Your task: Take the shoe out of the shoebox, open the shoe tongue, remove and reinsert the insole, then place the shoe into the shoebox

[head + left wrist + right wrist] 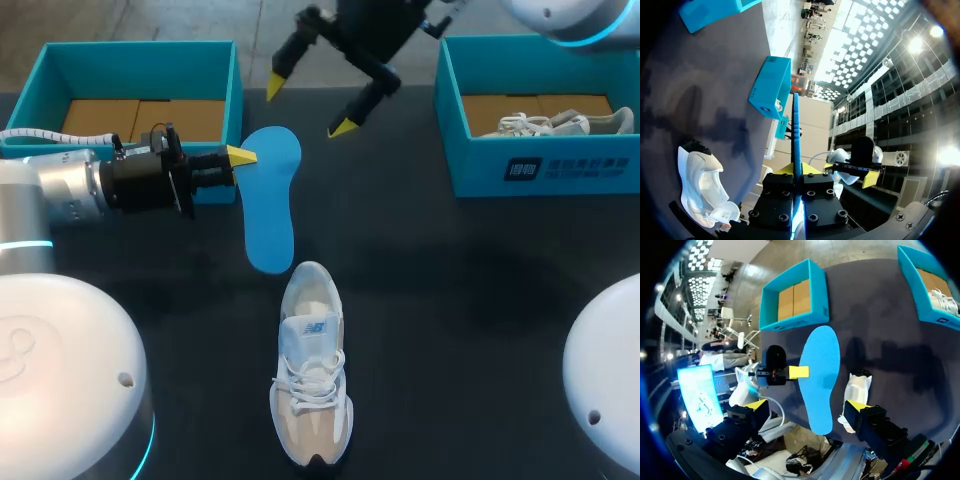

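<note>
Right teal box (540,170) holds white shoe (555,124); my left jaws pinch flat blue insole (270,200); right jaws spread.

Showing matt, smooth blue foam on the insole (270,200), finely rough along its edge. Displaying soft woven mesh cloth on the shoe (312,375). Reading as dark matt cloth across the surface (450,300). Presenting matt teal cardboard, brown inside, on the left shoebox (140,46) and the right shoebox (470,170).
</note>
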Action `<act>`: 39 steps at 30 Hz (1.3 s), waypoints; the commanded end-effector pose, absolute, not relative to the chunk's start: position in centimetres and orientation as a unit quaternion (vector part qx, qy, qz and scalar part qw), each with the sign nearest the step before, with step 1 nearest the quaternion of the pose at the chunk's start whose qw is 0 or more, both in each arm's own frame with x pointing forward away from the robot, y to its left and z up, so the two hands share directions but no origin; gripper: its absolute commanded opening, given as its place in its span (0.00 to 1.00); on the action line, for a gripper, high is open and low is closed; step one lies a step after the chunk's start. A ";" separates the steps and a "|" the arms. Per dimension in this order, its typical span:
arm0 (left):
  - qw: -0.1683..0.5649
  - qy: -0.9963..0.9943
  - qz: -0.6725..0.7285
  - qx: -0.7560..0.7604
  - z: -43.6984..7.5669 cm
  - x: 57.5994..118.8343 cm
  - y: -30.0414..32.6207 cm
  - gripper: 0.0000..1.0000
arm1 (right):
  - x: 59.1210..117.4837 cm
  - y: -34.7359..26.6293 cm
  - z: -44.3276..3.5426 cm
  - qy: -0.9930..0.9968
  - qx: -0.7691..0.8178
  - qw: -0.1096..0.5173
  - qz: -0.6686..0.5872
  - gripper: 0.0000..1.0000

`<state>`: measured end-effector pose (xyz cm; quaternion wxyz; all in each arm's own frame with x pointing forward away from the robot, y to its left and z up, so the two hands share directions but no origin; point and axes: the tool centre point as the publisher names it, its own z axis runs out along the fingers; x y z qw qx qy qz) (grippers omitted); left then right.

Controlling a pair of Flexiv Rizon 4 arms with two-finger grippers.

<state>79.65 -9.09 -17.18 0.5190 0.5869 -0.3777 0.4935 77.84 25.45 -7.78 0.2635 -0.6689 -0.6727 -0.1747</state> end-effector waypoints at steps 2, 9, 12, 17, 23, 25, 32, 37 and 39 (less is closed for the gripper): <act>0.518 -0.378 0.493 0.588 -17.1 79.6 -9.0 0.00 | 77.5 26.7 -7.1 -0.701 -0.696 0.146 -0.062 1.00; 0.518 -0.378 0.493 0.588 -17.1 79.6 -9.0 0.00 | 76.8 28.0 -7.4 -0.699 -0.706 0.110 -0.036 1.00; 0.518 -0.378 0.493 0.588 -17.1 79.6 -9.0 0.00 | 76.6 28.7 -7.6 -0.706 -0.700 0.101 -0.028 1.00; 0.518 -0.378 0.493 0.588 -17.1 79.6 -9.0 0.00 | 76.2 29.9 -7.4 -0.713 -0.698 0.067 -0.007 1.00; 0.518 -0.378 0.493 0.588 -17.1 79.6 -9.0 0.00 | 75.8 31.2 -7.4 -0.710 -0.704 0.033 0.020 1.00; 0.518 -0.378 0.493 0.588 -17.1 79.6 -9.0 0.00 | 75.6 31.5 -7.4 -0.707 -0.706 0.022 0.025 1.00; 0.518 -0.378 0.493 0.588 -17.1 79.6 -9.0 0.00 | 75.2 31.8 -7.7 -0.700 -0.714 0.004 0.035 1.00; 0.518 -0.378 0.493 0.588 -17.1 79.6 -9.0 0.00 | 74.9 31.6 -7.8 -0.696 -0.717 0.002 0.021 1.00; 0.518 -0.378 0.493 0.588 -17.1 79.6 -9.0 0.00 | 74.9 31.5 -7.8 -0.700 -0.714 0.010 0.005 1.00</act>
